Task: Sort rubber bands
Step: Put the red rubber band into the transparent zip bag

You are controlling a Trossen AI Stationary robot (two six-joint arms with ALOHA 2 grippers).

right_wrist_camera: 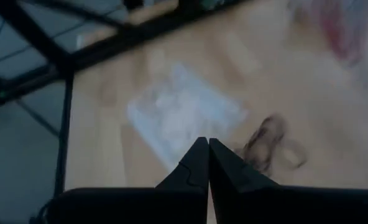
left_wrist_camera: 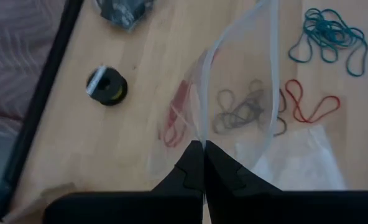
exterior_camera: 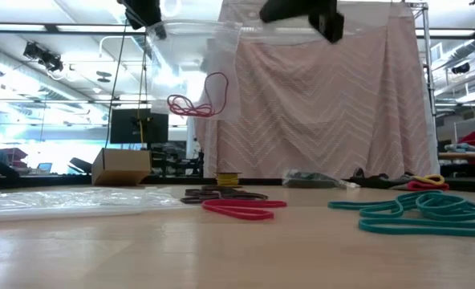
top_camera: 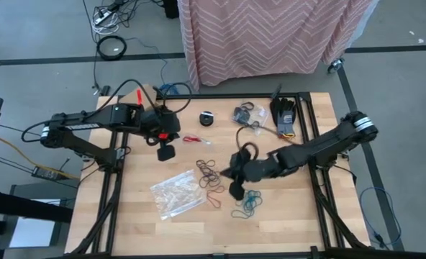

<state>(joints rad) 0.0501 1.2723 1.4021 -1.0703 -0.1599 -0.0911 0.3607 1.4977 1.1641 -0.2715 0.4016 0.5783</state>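
The left gripper [left_wrist_camera: 204, 155] is clamped on the edge of a clear plastic bag [left_wrist_camera: 234, 106] lifted above the desk [top_camera: 285, 216], with red rubber bands [exterior_camera: 196, 103] inside. The right gripper [right_wrist_camera: 207, 155], fingers together and empty, hovers near the brown bands [top_camera: 208, 171], red bands [top_camera: 214, 198] and teal bands [top_camera: 247, 206] lying loose mid-desk.

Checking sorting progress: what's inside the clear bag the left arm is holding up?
Red rubber bands hang inside the clear bag, pinched by the left gripper. Through the plastic only red loops show; their count can't be told.
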